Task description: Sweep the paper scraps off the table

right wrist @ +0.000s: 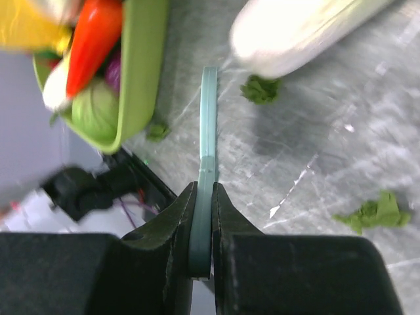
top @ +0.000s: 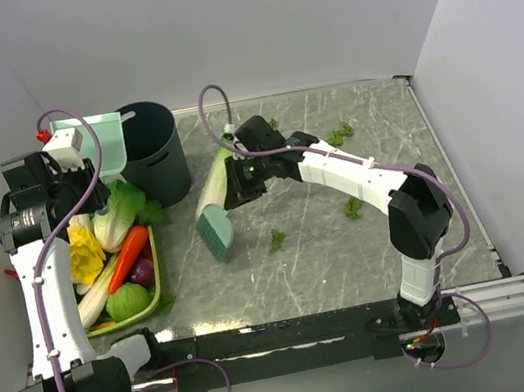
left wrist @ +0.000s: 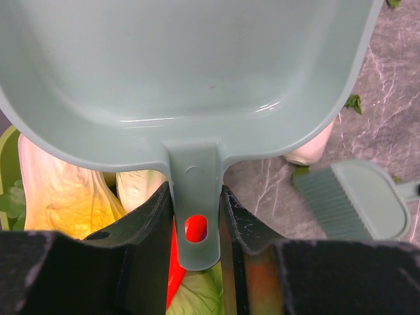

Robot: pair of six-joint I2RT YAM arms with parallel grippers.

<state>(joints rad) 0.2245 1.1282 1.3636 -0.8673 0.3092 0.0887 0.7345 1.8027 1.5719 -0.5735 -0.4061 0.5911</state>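
brush and dustpan both gripped, scraps out on the table
my left gripper [left wrist: 197, 220] clamps the dustpan [left wrist: 197, 79] handle above the vegetable tray [right wrist: 141, 79]; my right gripper [right wrist: 203, 197] pinches the brush [top: 216, 233] over the table [top: 356, 271], paper scraps [top: 277, 240] scattered to its right.

Grey marble-patterned table [top: 335, 264] with metal rim; lime-green tray [top: 158, 271] of vegetables at its left edge; dark round bin [top: 155, 154] at back left; long pale cabbage [top: 210, 190] near centre; dark-green paper scraps [top: 276, 240] scattered across centre and right.
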